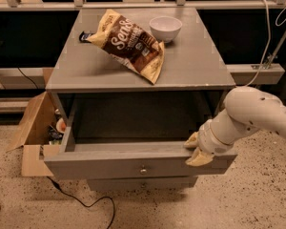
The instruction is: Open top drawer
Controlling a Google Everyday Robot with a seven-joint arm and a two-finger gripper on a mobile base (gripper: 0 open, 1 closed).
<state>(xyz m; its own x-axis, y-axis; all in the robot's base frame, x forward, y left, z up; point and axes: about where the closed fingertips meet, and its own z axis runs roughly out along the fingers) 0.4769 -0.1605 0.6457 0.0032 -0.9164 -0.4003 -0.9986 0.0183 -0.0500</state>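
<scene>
Gripper angled down at top drawer rt rim

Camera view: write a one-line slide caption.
Gripper at right front corner of the open top drawer; chip bag and bowl on cabinet.

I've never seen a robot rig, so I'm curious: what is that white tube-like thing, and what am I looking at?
It is the robot's single arm; its gripper is at the upper edge of the top drawer, near one end of the front. That grey drawer stands pulled out. The one picture looks down at the cabinet from in front. On the cabinet top lie a snack bag and a white bowl. A cardboard box sits on the floor beside it.
</scene>
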